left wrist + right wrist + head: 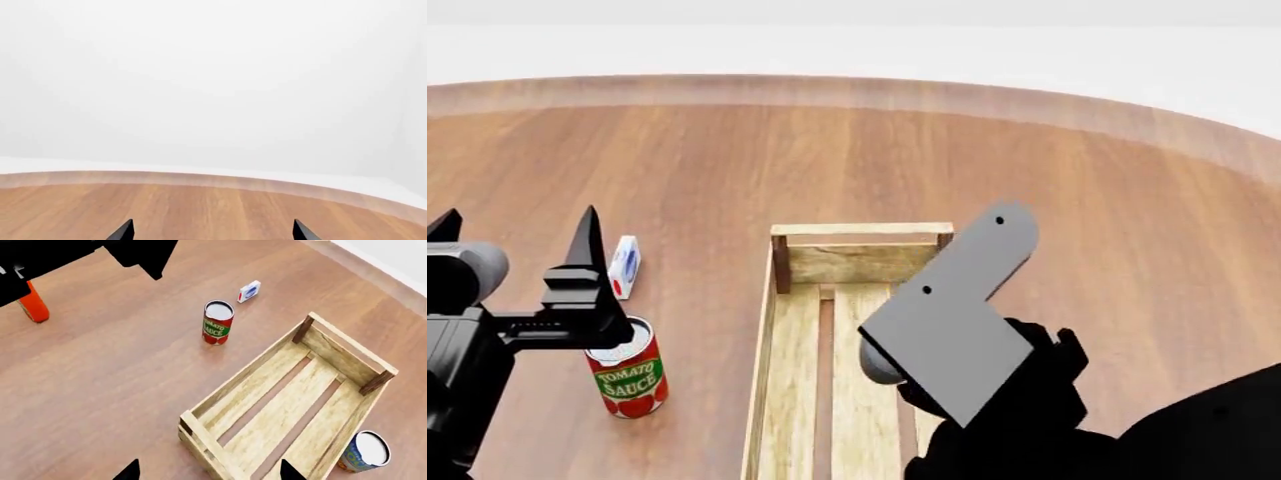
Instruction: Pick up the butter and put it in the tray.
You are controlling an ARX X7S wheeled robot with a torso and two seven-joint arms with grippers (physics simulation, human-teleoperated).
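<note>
Nearest us, the left claw [518, 232] hangs released over the worktop [868, 150], fingers wide apart with nothing between them. Its own camera looks only across bare wood to the far edge. The right claw [210, 472] is also released, its tips spread above the near end of the tray [861, 232], which holds nothing. Beside the left claw stands a tomato sauce can [627, 375], and just beyond it a small white-blue carton [623, 265]; neither is our target. A second can [363, 452] sits against the tray's right side. The butter [33, 307] shows only in the right wrist view, as an orange-red sliver on the worktop, well apart from the tray and mostly hidden under the left arm. We cannot read any print on it. We judge the step to be the approach, with no grasp made yet. The next move calls for bringing the right claw down by the second can, then clenching.
</note>
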